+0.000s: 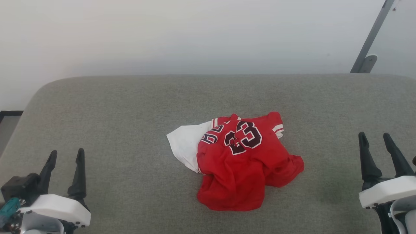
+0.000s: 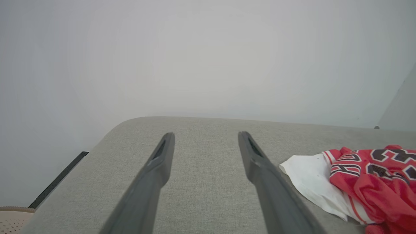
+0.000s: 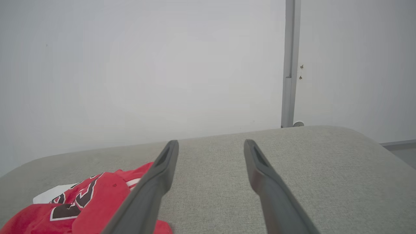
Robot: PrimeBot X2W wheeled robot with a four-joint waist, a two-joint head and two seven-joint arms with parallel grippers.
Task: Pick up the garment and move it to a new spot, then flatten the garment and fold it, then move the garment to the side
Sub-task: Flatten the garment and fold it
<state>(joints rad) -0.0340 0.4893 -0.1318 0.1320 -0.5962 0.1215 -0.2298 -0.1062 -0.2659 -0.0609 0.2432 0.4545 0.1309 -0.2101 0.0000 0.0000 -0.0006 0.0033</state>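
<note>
Two grippers, both spread wide and empty; no step of the task is done yet. Head view: the shirt (image 1: 242,162) lies crumpled in a heap near the middle of the grey padded surface (image 1: 123,107), with the "23" facing up, a white sleeve (image 1: 185,146) sticking out on the robot's left and the red body bunched toward the near edge. The left gripper (image 1: 66,151) sits at lower left and the right gripper (image 1: 373,134) at lower right, each well apart from the shirt. Left wrist view: the two dark fingers are parted over bare fabric with nothing between them, and the white sleeve and red folds lie off to that view's right. Right wrist view: the fingers are likewise parted and hold nothing, the red heap sits at lower left partly behind one finger, and a metal post (image 3: 291,65) stands against the wall. Judgement: the step in hand is the first pick-up. To do it well, each gripper should come in from its own side and pinch a single layer near a shoulder or sleeve rather than the thick middle, so that the shirt hangs open when lifted. Risks are grabbing both front and back together, or dragging the heap instead of lifting it.
</note>
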